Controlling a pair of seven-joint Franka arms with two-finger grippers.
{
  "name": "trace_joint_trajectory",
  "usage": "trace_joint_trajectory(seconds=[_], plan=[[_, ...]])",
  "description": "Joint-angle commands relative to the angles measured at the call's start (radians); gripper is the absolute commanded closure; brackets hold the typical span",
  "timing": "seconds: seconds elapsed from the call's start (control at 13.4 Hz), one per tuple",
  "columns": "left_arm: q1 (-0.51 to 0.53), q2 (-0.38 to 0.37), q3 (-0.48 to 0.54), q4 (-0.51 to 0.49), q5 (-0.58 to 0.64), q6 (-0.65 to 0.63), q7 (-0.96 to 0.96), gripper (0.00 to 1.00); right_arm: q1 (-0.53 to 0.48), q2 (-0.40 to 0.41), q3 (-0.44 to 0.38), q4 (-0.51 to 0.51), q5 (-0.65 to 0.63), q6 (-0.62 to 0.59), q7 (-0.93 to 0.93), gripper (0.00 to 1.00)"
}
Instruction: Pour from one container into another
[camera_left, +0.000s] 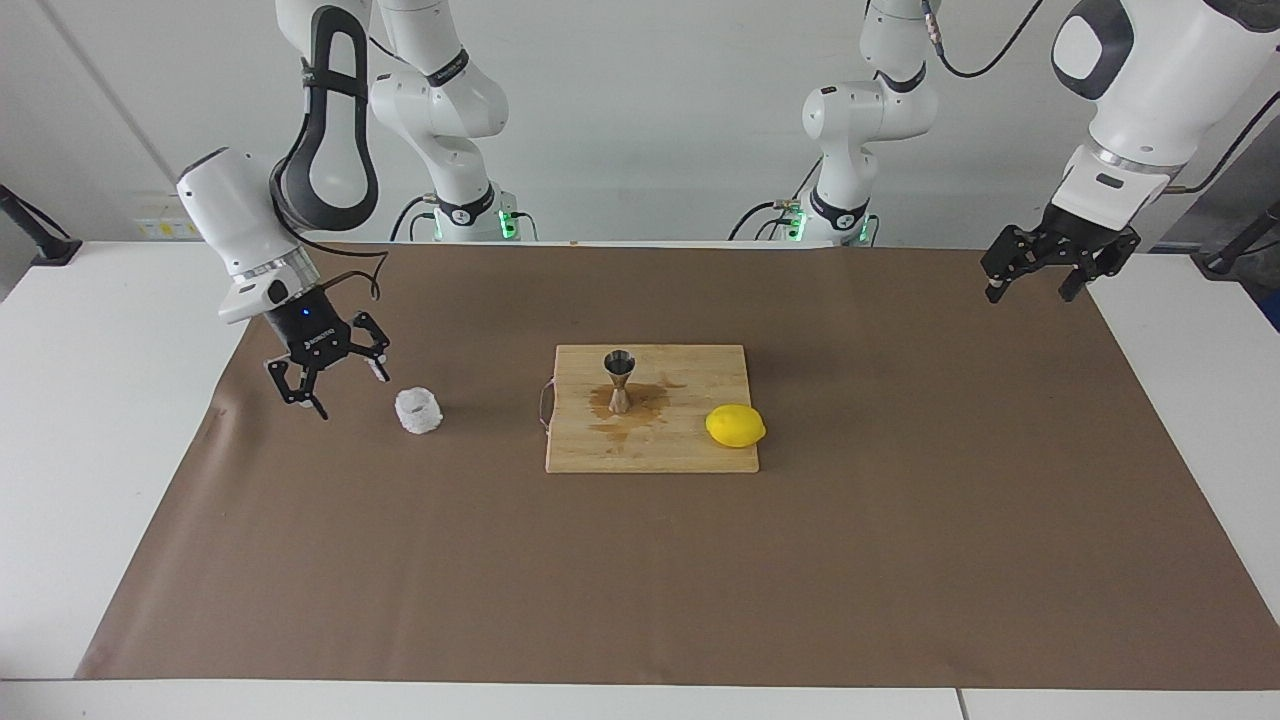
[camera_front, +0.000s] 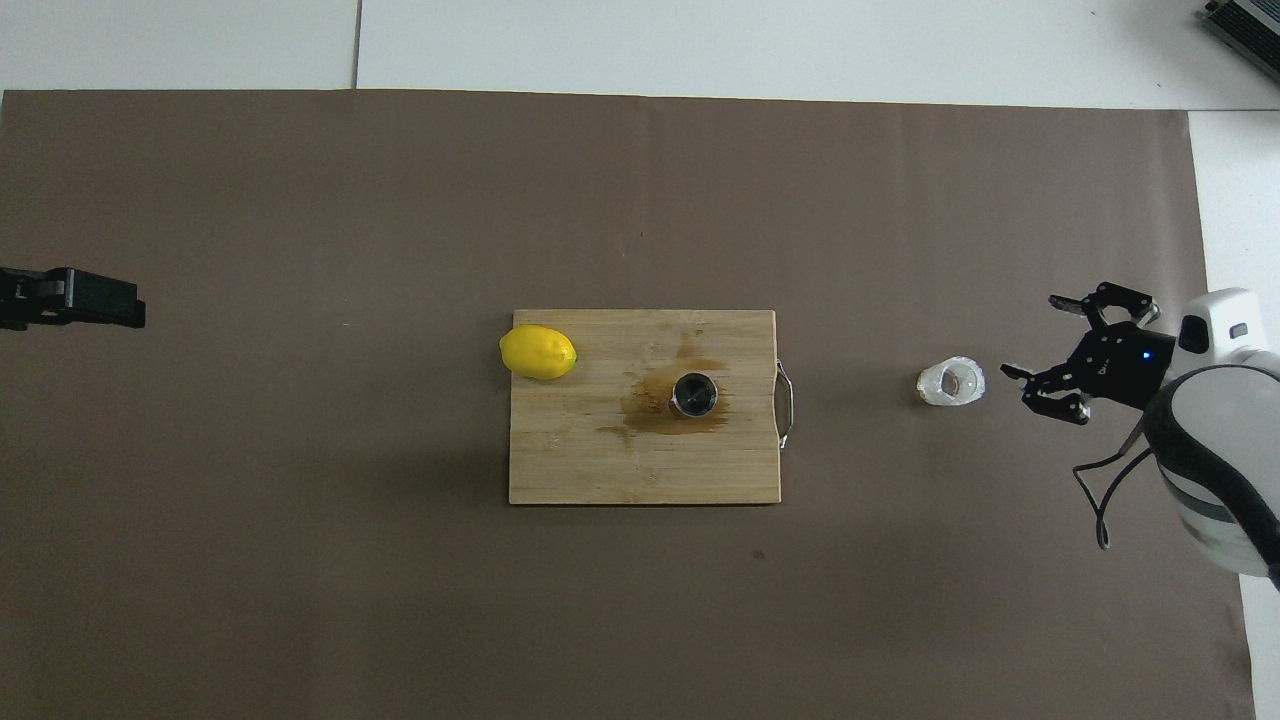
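Right gripper (camera_left: 328, 377) hangs with its fingers spread wide and holds nothing, just beside the textured tumbler (camera_left: 419, 410) but apart from it, toward the right arm's end of the table. That tumbler stands upright on the brown paper (camera_left: 640, 560), free of any grip, well apart from the cutting board (camera_left: 660, 450). On the board the steel jigger (camera_left: 619, 380) stands upright in a brown wet stain (camera_left: 640, 402), with a lemon (camera_left: 735, 426) near it at the board's edge toward the left arm's end. I judge that the pouring is done: the stain suggests liquid reached the jigger and some spilled, though I cannot see inside it. What seems left is only for the right arm to pull away. Left gripper (camera_left: 1035, 277) waits open and empty over the paper's short edge.
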Motion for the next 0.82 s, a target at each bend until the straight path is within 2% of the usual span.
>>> trace_joint_trajectory(seconds=[0.0, 0.22, 0.37, 0.6, 0.75], plan=[[-0.005, -0.014, 0.005, -0.007, 0.009, -0.010, -0.011, 0.00, 0.022, -0.003, 0.015, 0.081, -0.135, -0.016, 0.265, 0.00], [-0.005, -0.016, 0.005, -0.007, 0.009, -0.010, -0.011, 0.00, 0.068, 0.008, 0.015, 0.190, -0.342, -0.069, 0.616, 0.00], [-0.005, -0.014, 0.005, -0.007, 0.009, -0.010, -0.011, 0.00, 0.074, 0.019, 0.018, 0.305, -0.460, -0.215, 0.877, 0.00], [-0.005, -0.014, 0.005, -0.007, 0.009, -0.010, -0.011, 0.00, 0.155, 0.039, 0.024, 0.495, -0.656, -0.452, 1.228, 0.00], [-0.005, -0.016, 0.005, -0.007, 0.009, -0.010, -0.010, 0.00, 0.168, 0.042, 0.025, 0.594, -0.680, -0.618, 1.361, 0.00]])
